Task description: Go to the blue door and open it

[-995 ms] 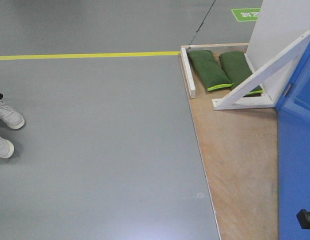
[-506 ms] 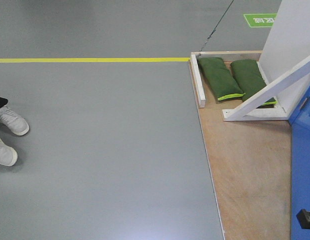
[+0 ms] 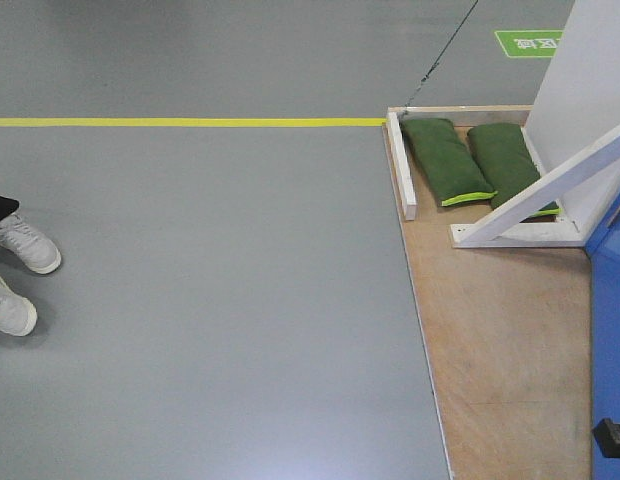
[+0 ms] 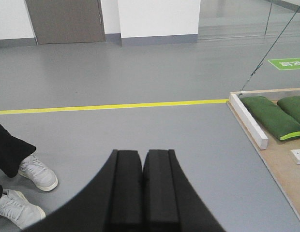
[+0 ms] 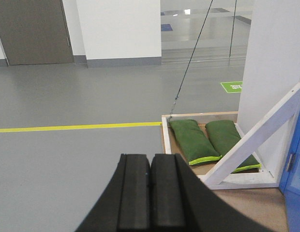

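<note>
We are looking mostly at bare floor. The door point(image 3: 612, 330) is showing only as a blue strip at the far right edge of the front view, standing on the platform point(image 3: 500, 340) just beside the brace point(image 3: 535, 190). The right wrist view is catching the same sliver point(image 5: 297, 203). No handle is appearing in any view, so we are not yet able to fix a grasp point.

We are judging the panel to be stiff, glossy and fairly heavy to swing. Its flat face is offering nothing to pinch and would likely be slippery, so we are planning to take hold at a handle, once one is in sight, and swing the door from there with steady force.

The left gripper point(image 4: 142, 159) is sitting with its pads pressed together on nothing, and the right gripper point(image 5: 150, 164) is sitting likewise. Both will be needing to spread before closing on a handle. The sandbags point(image 3: 445, 160) are weighing the platform down, so we are expecting the frame to stay put.
</note>
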Tool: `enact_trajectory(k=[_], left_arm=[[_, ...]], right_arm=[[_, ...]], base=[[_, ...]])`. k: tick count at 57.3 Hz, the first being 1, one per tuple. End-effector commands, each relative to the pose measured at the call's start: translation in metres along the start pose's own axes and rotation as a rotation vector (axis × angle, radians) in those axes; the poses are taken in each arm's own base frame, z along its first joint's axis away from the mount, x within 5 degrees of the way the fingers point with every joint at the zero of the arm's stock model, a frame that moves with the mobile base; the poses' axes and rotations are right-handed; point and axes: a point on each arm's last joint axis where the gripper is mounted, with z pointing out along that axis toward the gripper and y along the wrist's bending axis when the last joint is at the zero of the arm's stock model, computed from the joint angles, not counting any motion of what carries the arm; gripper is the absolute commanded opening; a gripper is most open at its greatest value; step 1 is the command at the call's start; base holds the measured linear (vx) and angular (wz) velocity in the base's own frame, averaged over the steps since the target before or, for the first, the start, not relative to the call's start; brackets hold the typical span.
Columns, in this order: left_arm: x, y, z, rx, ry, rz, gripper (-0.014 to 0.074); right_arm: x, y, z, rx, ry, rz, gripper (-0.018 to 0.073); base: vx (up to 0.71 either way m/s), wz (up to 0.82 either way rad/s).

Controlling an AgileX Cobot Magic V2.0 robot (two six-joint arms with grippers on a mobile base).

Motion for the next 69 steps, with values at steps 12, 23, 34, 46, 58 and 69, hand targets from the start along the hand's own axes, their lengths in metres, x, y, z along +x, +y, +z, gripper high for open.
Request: enact_trajectory(k=[12,23,34,46,58,69], left_arm=[[-0.017,0.000,-0.004,0.007,-0.123,-0.009,0.0073],[-0.017,0.000,-0.004,0.007,-0.123,-0.009,0.0073],[-0.017,0.000,-0.004,0.007,-0.123,-0.009,0.0073],[-0.017,0.000,-0.004,0.007,-0.123,-0.009,0.0073],[-0.017,0.000,-0.004,0.007,-0.123,-0.009,0.0073],[-0.017,0.000,-0.004,0.007,-0.123,-0.009,0.0073]], right_arm=[[-0.026,0.000,-0.003,0.007,-0.053,-0.016,0.0012],[-0.105,0.003,0.002,-0.003,0.140,-0.015,0.0012],[-0.194,0.006,0.015,-0.010,0.190,-0.018,0.0012],[-0.271,0.007,0.025,-0.011,0.033,-0.021,0.0012],[-0.281,0.007,0.028,-0.008,-0.046,-0.021,0.0012],[-0.281,0.007,0.028,-0.010,-0.046,-0.019,0.0012]], base=[[0.00,0.00],[0.00,0.00],[0.00,0.00],[0.00,0.00],[0.00,0.00],[0.00,0.00]])
